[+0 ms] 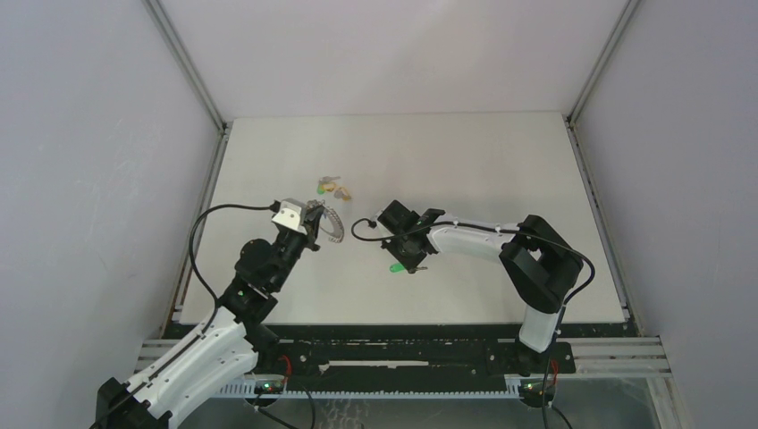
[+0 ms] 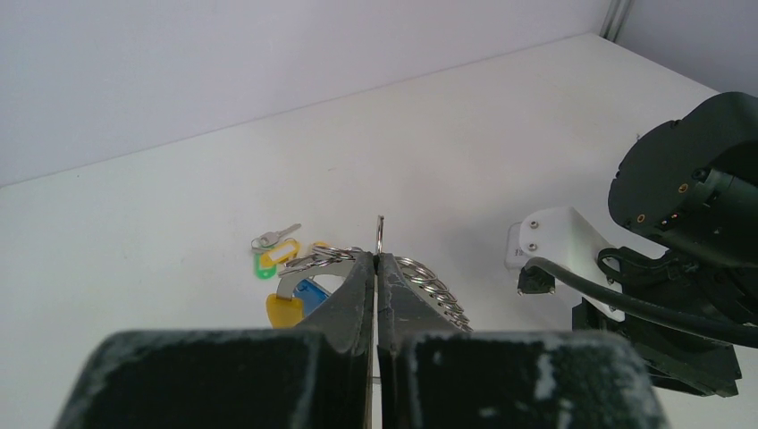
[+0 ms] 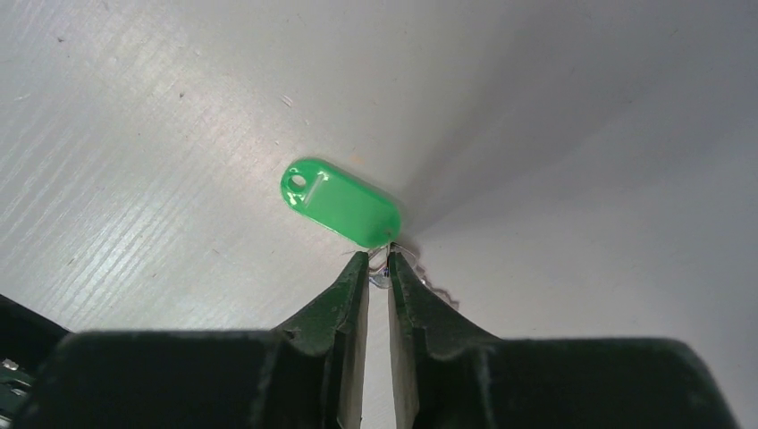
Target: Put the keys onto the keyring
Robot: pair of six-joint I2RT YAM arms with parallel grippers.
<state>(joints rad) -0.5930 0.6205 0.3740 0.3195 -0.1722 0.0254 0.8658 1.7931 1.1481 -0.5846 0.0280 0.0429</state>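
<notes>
On table [image 1: 501, 161], keyring [image 1: 332, 223], keys [image 1: 333, 188] (edges [image 1: 393, 115] distant)

Colours on the white bench [image 1: 465, 152]
A bright green key [image 3: 340, 204] is shown; a silvery, coil-patterned keyring [image 2: 435, 290] and yellow, blue and green keys [image 2: 308, 293] are seen.

Left tool [image 2: 376, 261] is clamped tight, jaws pressed together on the ring [image 2: 433, 290], a thin wire end poking up at 12 o'clock! The ribbed coil curves away toward 4 o'clock. Out at 10 o'clock on the white desk [image 2: 179, 223] sits the green key [image 2: 266, 263]; closer in at 9 o'clock, the blue key [image 2: 310, 292] and yellow key [image 2: 284, 310]. The other arm [image 2: 688, 206] looms at 3 o'clock.
</notes>
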